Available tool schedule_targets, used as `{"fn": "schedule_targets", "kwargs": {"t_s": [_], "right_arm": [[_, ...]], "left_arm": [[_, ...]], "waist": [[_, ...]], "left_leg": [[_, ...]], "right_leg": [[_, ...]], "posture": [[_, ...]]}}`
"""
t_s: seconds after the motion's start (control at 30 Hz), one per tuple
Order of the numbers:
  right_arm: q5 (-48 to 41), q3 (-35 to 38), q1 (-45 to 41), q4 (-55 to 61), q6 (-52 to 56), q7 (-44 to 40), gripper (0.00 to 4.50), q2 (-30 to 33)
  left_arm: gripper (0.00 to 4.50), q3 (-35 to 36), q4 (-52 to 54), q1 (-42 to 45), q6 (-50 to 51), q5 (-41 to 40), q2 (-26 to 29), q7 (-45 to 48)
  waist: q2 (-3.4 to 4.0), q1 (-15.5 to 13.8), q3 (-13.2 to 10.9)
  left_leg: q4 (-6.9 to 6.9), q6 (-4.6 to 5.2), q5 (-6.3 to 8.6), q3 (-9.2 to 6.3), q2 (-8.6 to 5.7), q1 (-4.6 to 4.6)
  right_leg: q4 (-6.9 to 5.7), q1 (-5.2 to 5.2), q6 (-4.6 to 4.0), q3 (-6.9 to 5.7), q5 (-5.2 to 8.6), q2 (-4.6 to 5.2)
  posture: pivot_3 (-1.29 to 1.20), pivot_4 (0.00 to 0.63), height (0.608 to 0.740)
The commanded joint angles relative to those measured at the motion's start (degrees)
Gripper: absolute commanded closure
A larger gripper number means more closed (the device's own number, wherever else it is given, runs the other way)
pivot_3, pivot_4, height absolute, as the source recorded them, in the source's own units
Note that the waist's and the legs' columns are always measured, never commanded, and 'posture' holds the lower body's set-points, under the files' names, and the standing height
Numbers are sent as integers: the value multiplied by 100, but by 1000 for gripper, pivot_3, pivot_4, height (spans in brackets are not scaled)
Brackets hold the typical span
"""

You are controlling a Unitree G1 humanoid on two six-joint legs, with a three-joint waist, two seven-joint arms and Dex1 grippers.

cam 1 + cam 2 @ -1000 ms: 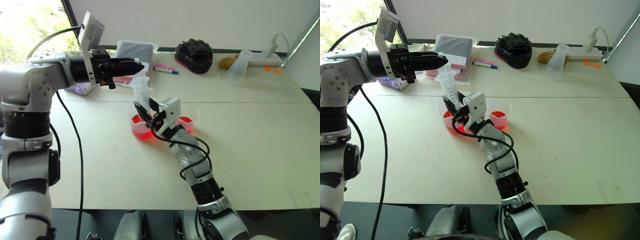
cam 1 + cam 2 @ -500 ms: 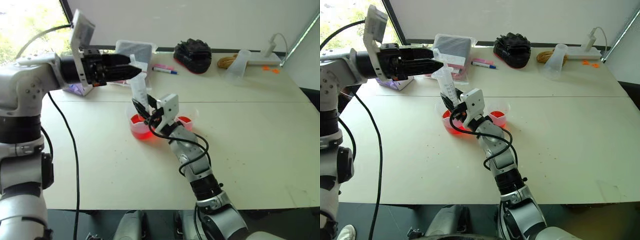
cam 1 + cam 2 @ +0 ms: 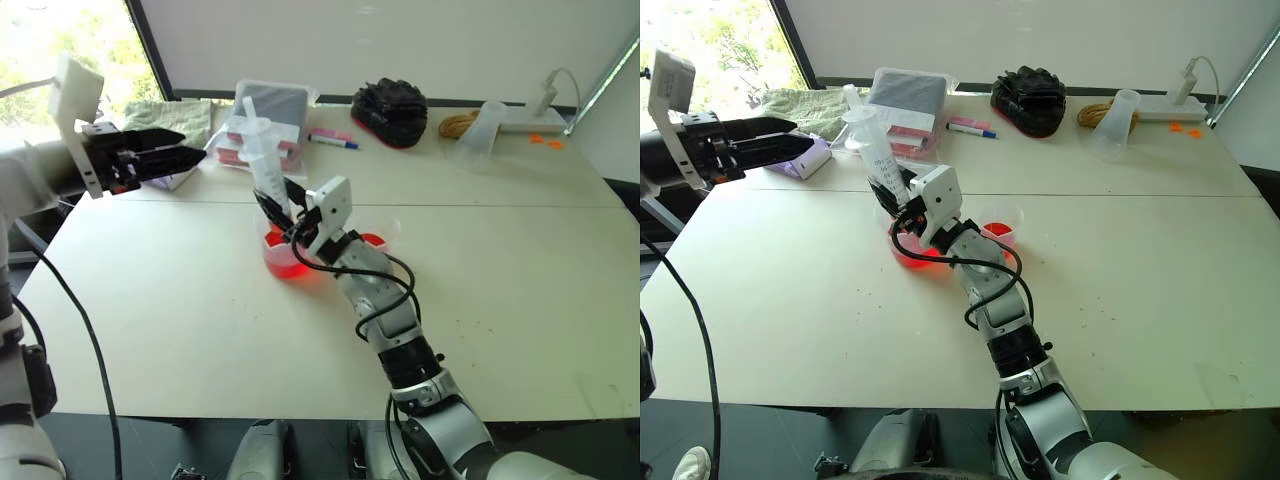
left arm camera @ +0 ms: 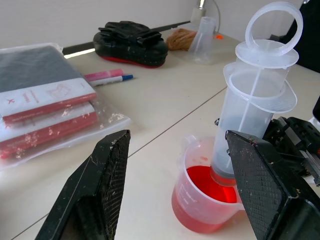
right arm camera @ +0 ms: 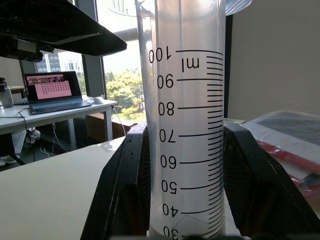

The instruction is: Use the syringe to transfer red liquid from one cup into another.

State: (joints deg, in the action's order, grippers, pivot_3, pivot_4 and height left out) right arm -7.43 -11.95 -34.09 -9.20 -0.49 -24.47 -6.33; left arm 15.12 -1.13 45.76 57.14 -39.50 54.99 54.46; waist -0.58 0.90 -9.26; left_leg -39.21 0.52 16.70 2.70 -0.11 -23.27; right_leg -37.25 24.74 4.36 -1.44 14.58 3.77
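Clamping the syringe [image 3: 268, 152] by its graduated barrel, the right gripper [image 3: 291, 214] is seen at frame centre in the left eye view, jaws closed on both sides of the barrel as confirmed in the right wrist view. The barrel is held near-upright, tilted slightly toward upper left, with its tip down in the wider cup [image 4: 200, 200], so the red liquid [image 4: 205, 182] can be reached. The grip appears set low on the barrel so that the plunger ring [image 4: 274, 24] at the top is left free for the other hand. The plunger looks partly drawn out, and some red is visible at the bottom of the barrel, so the draw is judged done. The narrower cup [image 3: 1001, 226] is placed just right of the wider one, a little red in it, keeping the transfer short. The left gripper [image 3: 165, 156] is held at the left edge, well apart from the syringe, fingers [image 4: 102, 190] part open and empty.
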Motion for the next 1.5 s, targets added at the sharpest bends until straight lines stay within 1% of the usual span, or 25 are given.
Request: {"fn": "schedule_targets", "kwargs": {"t_s": [0.03, 0.23, 0.37, 0.53, 0.63, 0.73, 0.83, 0.93, 1.07, 1.2, 1.37, 1.5], "right_arm": [[-91, 155, -224, 140, -128, 2, 3142, 23], [-57, 249, -329, 302, -37, 50, 3142, 119], [-206, 548, -648, 640, 270, 255, 3142, 240], [-764, 1082, -1189, 1633, 1445, 702, 3142, 369], [-1009, 1366, -1389, 2109, 1993, 995, 3142, 469], [-1068, 1563, -1424, 2613, 2421, 1248, 3142, 722], [-1043, 1552, -1180, 3050, 2699, 1380, 3142, 921], [-914, 1459, -660, 3533, 2900, 1512, 3142, 1098], [-623, 1197, 61, 3816, 2759, 1592, 3142, 1232], [-291, 889, 768, 3720, 2286, 1589, 3142, 1239], [-52, 687, 1075, 3379, 1790, 1576, 3142, 1155], [2, 710, 1137, 3231, 1571, 1634, 3142, 1066]], "left_arm": [[1362, 215, 216, 90, -102, -156, -101, -136], [1362, 97, 223, 219, -209, -233, -452, -225], [1362, -82, 24, 461, -384, -164, -744, -169], [1362, -517, -628, 946, -859, 91, -1161, 139], [1362, -744, -1102, 1261, -1159, 267, -1387, 353], [1362, -981, -1619, 1625, -1473, 444, -1725, 604], [1362, -1135, -2074, 1916, -1741, 606, -1996, 833], [1362, -1268, -2540, 2267, -2029, 740, -2350, 1062], [1362, -1351, -3051, 2652, -2323, 913, -2648, 1302], [1362, -1418, -3628, 3166, -2644, 1103, -2996, 1503], [1362, -1420, -4112, 3674, -2791, 1263, -3317, 1751], [1362, -1228, -4156, 4073, -2276, 1050, -3522, 1831]], "waist": [[0, 5, 0], [0, 24, 0], [0, 21, 0], [0, -11, 0], [0, 0, 0], [0, -15, 0], [0, -12, 0], [-1, -15, 0], [-1, 4, 0], [-1, 1, 0], [-2, 1, -1], [-3, 2, -1]], "left_leg": [[0, 0, 0, 0, 0, 0], [0, -1, 0, 0, 0, 0], [0, -1, -1, 0, 0, -2], [0, -2, -1, 1, -1, -2], [0, -2, -1, 1, -1, -3], [1, -1, -1, 2, -1, -4], [0, 1, 0, 5, -5, -7], [2, 5, 2, 4, -5, -8], [1, 32, 17, 7, -5, -9], [1, 42, 23, 6, -4, -9], [0, 45, 24, 7, -5, -8], [-1, 46, 25, 7, -5, -8]], "right_leg": [[0, 0, 0, 0, 0, 0], [-1, 1, 0, 0, 0, 0], [-2, 3, 0, 0, 0, -1], [-6, 2, 0, -1, 0, 1], [-8, 3, 0, -2, 0, -1], [-8, 3, 0, -3, 0, -5], [-4, 3, 0, -5, 0, -7], [-2, 2, 0, -5, 0, -11], [1, 3, 1, -5, 0, -12], [4, 4, 1, -5, 0, -19], [9, 4, 2, -9, 0, -21], [10, 3, 2, -9, 1, -21]], "posture": [[0, 150, 740], [0, 150, 740], [0, 150, 740], [0, 150, 740], [0, 150, 740], [0, 150, 740], [0, 150, 740], [0, 150, 740], [0, 150, 740], [0, 150, 740], [0, 150, 740], [0, 150, 740]]}}
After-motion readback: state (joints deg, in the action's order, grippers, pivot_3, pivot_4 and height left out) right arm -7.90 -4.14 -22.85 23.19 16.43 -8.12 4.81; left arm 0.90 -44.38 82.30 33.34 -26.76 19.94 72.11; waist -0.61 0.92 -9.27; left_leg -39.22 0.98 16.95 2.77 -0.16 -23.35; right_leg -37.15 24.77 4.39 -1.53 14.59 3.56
